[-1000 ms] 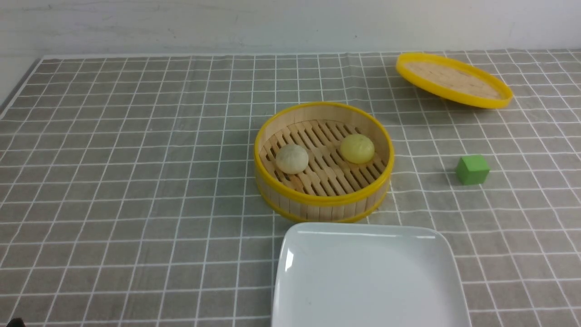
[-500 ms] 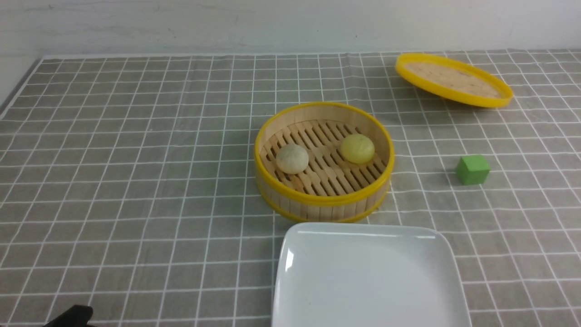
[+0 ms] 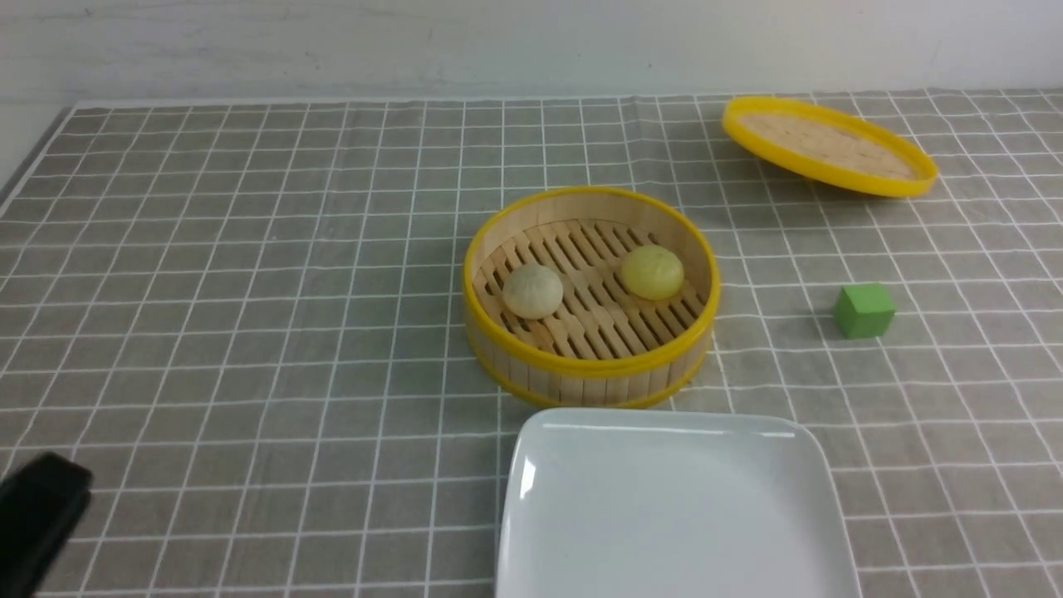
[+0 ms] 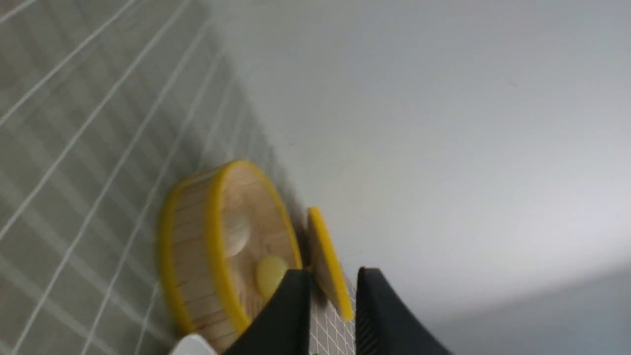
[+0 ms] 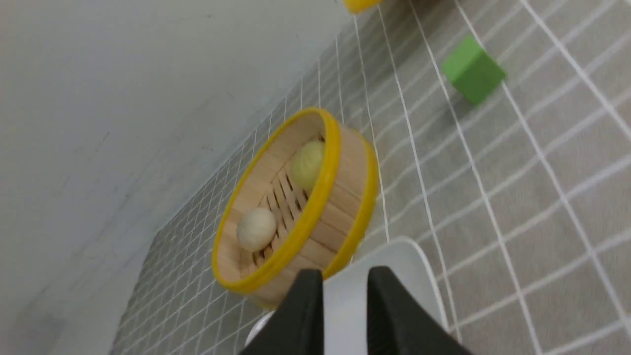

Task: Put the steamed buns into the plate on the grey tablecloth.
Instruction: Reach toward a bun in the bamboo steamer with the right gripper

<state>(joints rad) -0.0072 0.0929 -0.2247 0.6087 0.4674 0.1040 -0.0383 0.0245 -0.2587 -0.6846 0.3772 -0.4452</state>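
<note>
Two steamed buns lie in the round bamboo steamer [image 3: 581, 378]: an off-white bun [image 3: 532, 291] and a pale yellow bun [image 3: 653, 272]. Just in front of the steamer the white square plate [image 3: 673, 507] rests empty on the grey tablecloth [image 3: 249, 291]. My left gripper [image 3: 46, 498] shows as a black shape at the lower left corner, far from the steamer. In the left wrist view its fingers [image 4: 296, 310] stand a little apart with nothing between them. My right gripper [image 5: 345, 278] is out of the front view, slightly open and empty.
The steamer's yellow-rimmed lid [image 3: 830, 145] lies tilted at the back right. A green cube [image 3: 864, 310] sits on the cloth right of the steamer. The table's left edge runs along the far left, and a pale wall stands behind.
My left gripper has come up into the front view at the lower left corner. The buns, steamer, plate, lid and cube have not moved.
</note>
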